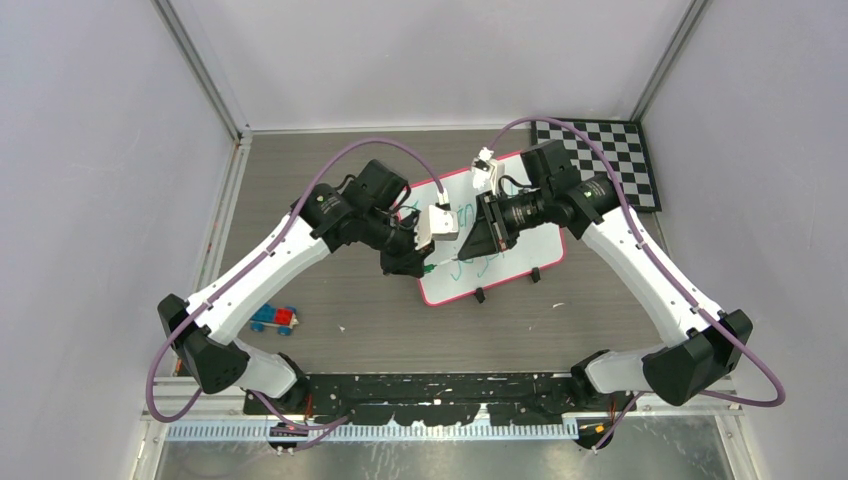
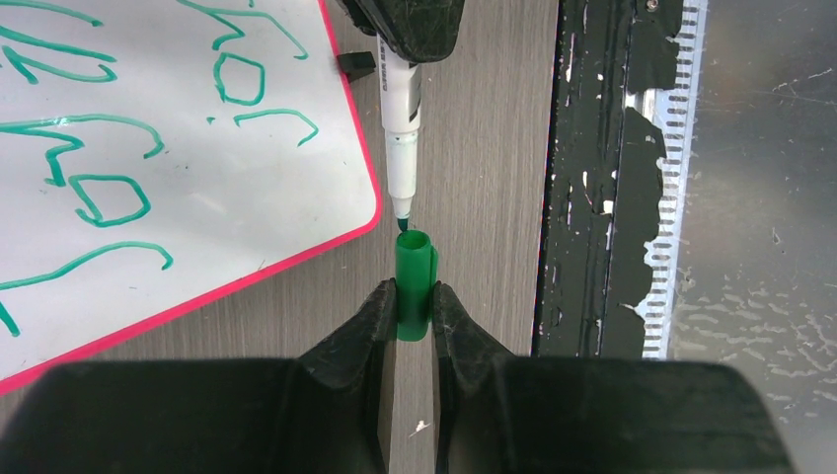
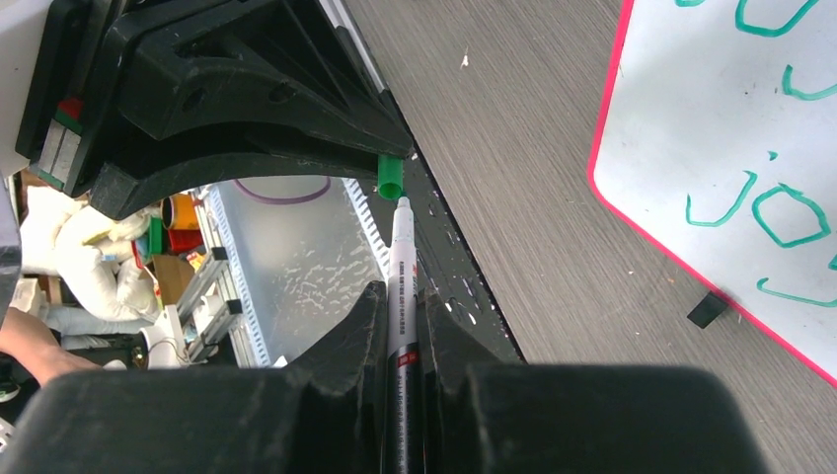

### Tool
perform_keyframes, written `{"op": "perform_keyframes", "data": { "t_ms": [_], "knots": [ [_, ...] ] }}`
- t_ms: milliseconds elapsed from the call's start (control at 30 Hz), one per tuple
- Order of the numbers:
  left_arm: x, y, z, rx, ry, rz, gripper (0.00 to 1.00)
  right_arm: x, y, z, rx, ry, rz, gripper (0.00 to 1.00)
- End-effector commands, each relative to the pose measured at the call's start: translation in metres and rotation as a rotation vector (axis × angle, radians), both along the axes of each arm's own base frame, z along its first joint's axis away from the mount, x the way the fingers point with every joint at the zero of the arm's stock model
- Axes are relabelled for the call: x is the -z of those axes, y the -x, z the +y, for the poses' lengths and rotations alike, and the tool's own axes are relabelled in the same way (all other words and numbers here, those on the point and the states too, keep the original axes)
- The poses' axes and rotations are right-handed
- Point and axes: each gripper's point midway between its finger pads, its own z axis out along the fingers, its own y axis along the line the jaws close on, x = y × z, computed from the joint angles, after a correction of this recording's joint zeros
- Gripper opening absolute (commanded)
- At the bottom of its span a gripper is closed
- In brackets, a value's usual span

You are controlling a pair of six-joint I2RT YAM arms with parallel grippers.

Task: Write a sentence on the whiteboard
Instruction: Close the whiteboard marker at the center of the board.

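The whiteboard (image 1: 450, 285) lies mid-table, pink-rimmed, with the green handwritten sentence (image 1: 470, 215) in two lines. My left gripper (image 1: 425, 268) is shut on a green marker cap (image 2: 415, 286), open end forward, off the board's near corner. My right gripper (image 1: 470, 250) is shut on a white marker (image 3: 402, 267) pointed at the cap. In the left wrist view the marker (image 2: 402, 128) has its green tip just at the cap's mouth, above the grey table beside the board (image 2: 286, 178). The lettering (image 2: 109, 197) also shows there, and in the right wrist view (image 3: 780, 212).
A black-and-white checkered board (image 1: 605, 160) lies at the far right. Red and blue toy blocks (image 1: 275, 318) sit near the left arm. Two black clips (image 1: 480, 294) hold the board's near edge. A black base rail (image 1: 440, 395) runs along the table's front.
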Motion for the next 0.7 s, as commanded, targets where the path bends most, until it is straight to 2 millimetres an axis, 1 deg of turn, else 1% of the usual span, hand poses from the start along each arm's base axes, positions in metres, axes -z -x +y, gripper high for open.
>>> {"op": "perform_keyframes", "data": {
  "t_ms": [0,200,367,667],
  "knots": [
    [-0.0072,0.0006,0.0013,0.007,0.02,-0.029,0.0,-0.0198,0.0068,0.0018,-0.029,-0.043,-0.044,0.0],
    [-0.0066,-0.0001,0.0018,0.005,0.017,-0.031,0.0,-0.0212,0.009,0.0023,-0.039,-0.052,-0.039,0.0],
    [-0.0016,0.0007,0.0044,0.008,0.003,-0.031,0.0,-0.0236,0.0093,0.0023,-0.039,-0.056,-0.045,0.0],
    [-0.0079,0.0022,0.0008,0.009,0.026,-0.021,0.0,-0.02,0.0065,0.0038,-0.037,-0.052,-0.035,0.0]
  ]
}}
